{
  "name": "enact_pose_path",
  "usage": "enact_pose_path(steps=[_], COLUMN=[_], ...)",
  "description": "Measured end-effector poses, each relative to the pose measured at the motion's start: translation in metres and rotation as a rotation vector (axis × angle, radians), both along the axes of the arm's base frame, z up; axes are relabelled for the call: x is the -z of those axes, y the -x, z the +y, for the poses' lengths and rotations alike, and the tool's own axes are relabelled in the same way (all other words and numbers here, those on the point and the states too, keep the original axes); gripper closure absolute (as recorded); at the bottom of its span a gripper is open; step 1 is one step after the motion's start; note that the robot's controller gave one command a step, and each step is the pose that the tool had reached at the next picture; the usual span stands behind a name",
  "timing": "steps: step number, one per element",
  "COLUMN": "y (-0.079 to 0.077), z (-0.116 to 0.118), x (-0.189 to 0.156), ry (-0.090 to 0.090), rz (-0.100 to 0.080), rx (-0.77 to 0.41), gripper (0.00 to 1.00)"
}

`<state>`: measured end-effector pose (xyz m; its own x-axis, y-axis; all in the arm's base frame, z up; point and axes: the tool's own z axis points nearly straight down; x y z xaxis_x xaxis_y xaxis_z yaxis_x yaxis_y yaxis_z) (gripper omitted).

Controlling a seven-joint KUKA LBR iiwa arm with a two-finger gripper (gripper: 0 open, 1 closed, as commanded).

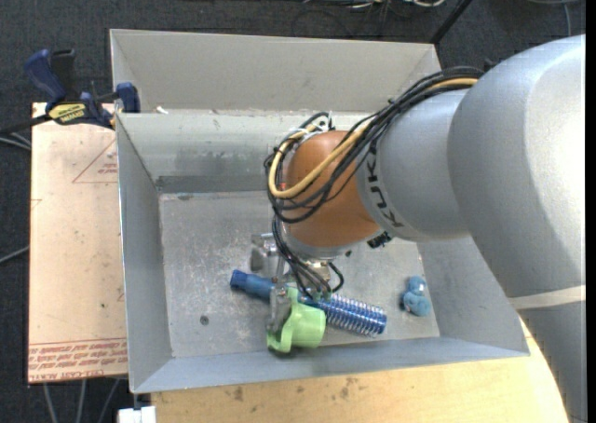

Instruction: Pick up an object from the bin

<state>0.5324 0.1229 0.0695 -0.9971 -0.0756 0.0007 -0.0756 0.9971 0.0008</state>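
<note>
You have a light green cup (300, 326) lying on its side near the front wall of the bin (140, 253), about midway along. The gripper (279, 305) sits low against the cup's left edge, and you cannot tell whether it is apart or clamped. A blue brush (354, 316) touches the cup's right side. A blue handle (249, 282) pokes out left of the gripper. A small blue lump (416, 297) lies well apart, further right.
</note>
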Motion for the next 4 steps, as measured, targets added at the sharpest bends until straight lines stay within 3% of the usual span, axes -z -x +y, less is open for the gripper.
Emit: enact_pose_path(steps=[1,2,3,4], y=[0.0,-0.017,0.038,0.037], z=[0.001,0.016,0.047,0.046], x=[-0.001,-0.166,-0.099,-0.101], ry=[-0.001,-0.003,-0.001,-0.001], rz=[-0.002,-0.013,0.004,0.0], rx=[0.0,-0.013,-0.357,-0.355], gripper=[1.0,1.0,1.0,0.0])
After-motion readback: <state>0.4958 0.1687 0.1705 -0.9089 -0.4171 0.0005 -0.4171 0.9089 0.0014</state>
